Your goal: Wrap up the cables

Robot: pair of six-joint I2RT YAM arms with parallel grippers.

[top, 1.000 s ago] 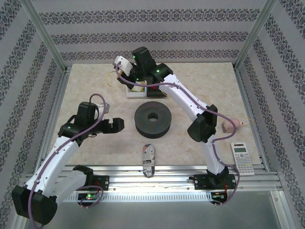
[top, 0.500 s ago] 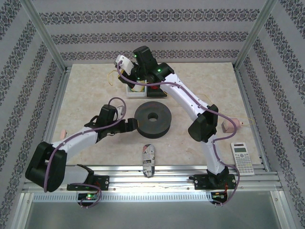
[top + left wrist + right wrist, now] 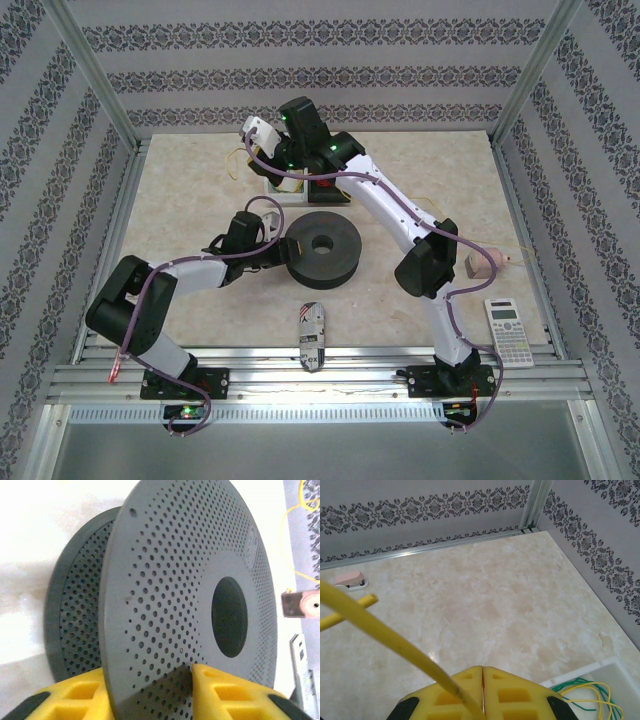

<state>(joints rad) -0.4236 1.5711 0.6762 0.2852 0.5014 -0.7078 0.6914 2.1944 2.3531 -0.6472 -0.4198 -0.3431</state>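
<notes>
While the right arm has stayed at the far side of the table, the left arm has moved a lot. A second ago it was higher up, with its claw just left of the black spool. Now it lies low and stretched out, and the left claw has come right up to the spool's left edge.

From the left wrist, the spool's top plate, full of little holes, sits between the two yellow fingers. The claw is partly open, with one finger on each side of the plate's rim. It does not look squeezed tight yet.

The right claw is pressed closed on the yellow cable. The cable runs up and to the left from the fingers, and a second bit of it pokes in at the left side. More thin yellow and green wires lie in the white tray just beside that claw.

I think this means the left arm is getting ready to hold the spool steady. Then the right arm could bring the cable over and wind it on. No cable is on the spool yet, so the wrapping has hardly begun.
</notes>
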